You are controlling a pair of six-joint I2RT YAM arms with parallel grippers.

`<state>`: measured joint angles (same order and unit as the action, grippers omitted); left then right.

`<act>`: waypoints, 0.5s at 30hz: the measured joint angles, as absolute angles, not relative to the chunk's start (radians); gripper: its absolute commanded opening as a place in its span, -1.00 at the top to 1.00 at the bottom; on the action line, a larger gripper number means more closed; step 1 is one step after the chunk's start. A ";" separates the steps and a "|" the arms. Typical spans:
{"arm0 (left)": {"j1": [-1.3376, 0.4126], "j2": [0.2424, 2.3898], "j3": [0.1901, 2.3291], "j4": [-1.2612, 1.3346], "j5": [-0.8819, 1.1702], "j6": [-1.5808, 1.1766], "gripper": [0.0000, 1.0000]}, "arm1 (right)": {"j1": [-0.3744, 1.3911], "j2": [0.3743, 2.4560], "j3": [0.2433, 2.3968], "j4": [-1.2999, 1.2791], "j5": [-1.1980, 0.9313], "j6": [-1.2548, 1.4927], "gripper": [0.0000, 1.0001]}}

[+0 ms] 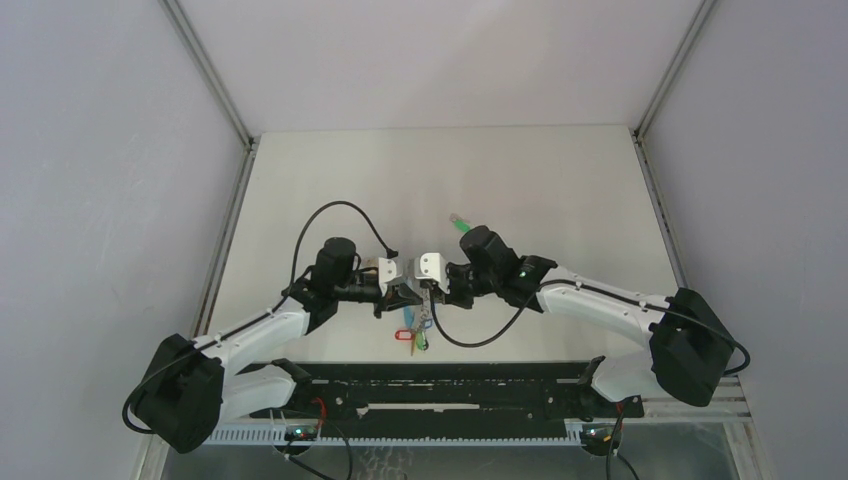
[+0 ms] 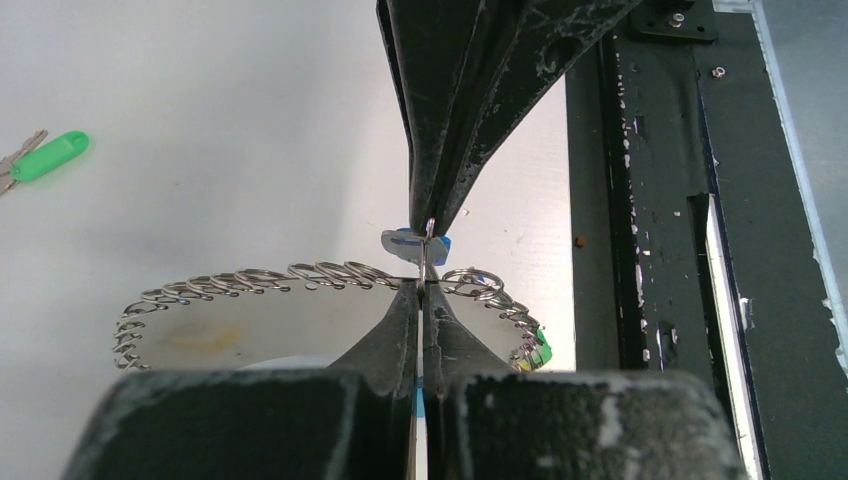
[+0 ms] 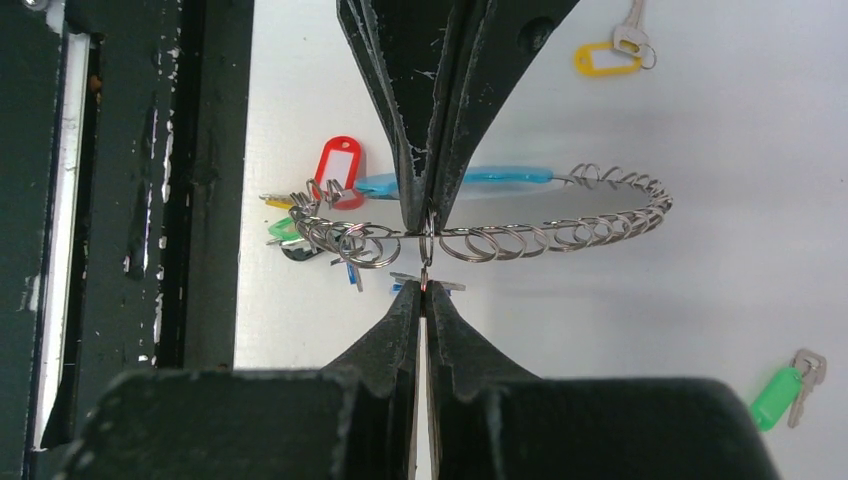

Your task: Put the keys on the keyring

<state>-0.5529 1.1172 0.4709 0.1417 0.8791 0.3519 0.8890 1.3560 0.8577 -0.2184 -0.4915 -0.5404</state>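
Left fingers (image 2: 413, 310) are clamped on the keyring (image 2: 250, 278) wire, above the desk (image 2: 200, 100). Right fingers (image 3: 412, 312) pinch the blue key (image 2: 400, 245) by its small loop, against the wire. The green key (image 3: 782, 395) and yellow key (image 3: 605, 60) lie on the desk.
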 measured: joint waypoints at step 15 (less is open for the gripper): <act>-0.554 1.117 0.471 0.133 0.878 0.351 1.00 | 0.872 1.356 0.858 -0.182 -0.555 -0.534 1.00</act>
<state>-0.5541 1.1172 0.4709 0.1326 0.8776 0.3508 0.8719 1.3560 0.8577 -0.1822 -0.5549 -0.5343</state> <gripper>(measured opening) 0.009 0.003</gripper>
